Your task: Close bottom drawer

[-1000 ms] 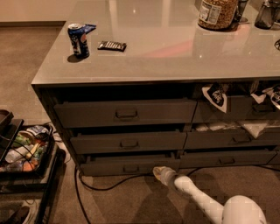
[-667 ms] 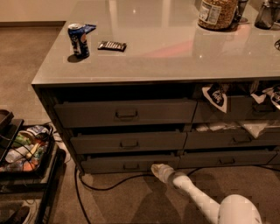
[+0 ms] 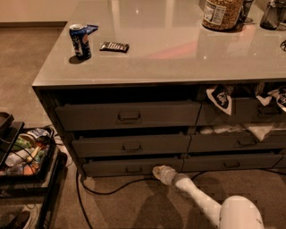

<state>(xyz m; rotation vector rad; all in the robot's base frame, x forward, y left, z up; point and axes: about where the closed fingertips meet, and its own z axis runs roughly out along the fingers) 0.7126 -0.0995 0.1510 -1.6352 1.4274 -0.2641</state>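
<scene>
The bottom drawer is the lowest of three dark-grey drawers under the grey counter, with a small metal pull handle at its middle. Its front stands nearly level with the two drawers above; no tray shows. My gripper is at the end of the white arm that rises from the lower right. Its tip rests against the right part of the drawer front, right of the handle.
A blue can and a dark snack bar lie on the counter top, with a jar at the back. A neighbouring drawer stack is to the right. A black cart with bottles stands left. A cable runs on the carpet.
My gripper has moved left and forward along the floor to the bottom drawer's front. The drawer front sits further in than before.
</scene>
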